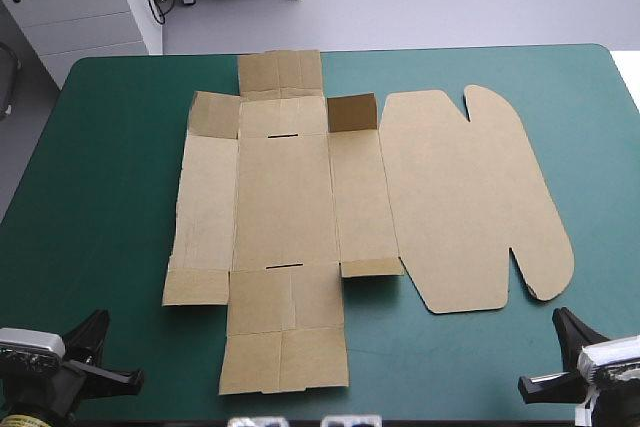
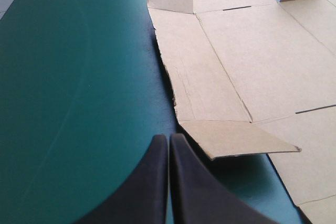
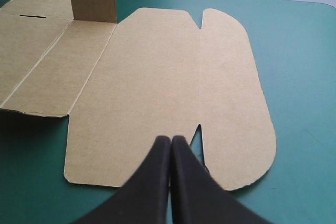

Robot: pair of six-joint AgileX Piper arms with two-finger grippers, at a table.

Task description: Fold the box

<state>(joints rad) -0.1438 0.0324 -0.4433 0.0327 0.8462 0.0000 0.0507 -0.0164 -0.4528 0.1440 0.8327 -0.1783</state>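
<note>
The brown box [image 1: 285, 197] lies as a cut sheet spread flat in the middle of the teal-green table. Its broad rounded lid [image 1: 470, 197] lies flat toward the right. Two small corner flaps at the far side stand up, one [image 1: 353, 112] beside the lid and one [image 1: 214, 113] on the left. My left gripper [image 2: 169, 137] is shut and empty. It hovers just off the sheet's near left corner flap [image 2: 236, 139], which is slightly lifted. My right gripper [image 3: 171, 139] is shut and empty, its tip over the lid's near edge by the notch [image 3: 197, 135].
Bare teal-green cover [image 1: 110, 197] borders the sheet on the left, and a narrower strip [image 1: 600, 167] lies to its right. Both grippers [image 1: 100, 352] [image 1: 560, 352] sit near the table's front edge. A white cabinet [image 1: 80, 7] stands beyond the far left corner.
</note>
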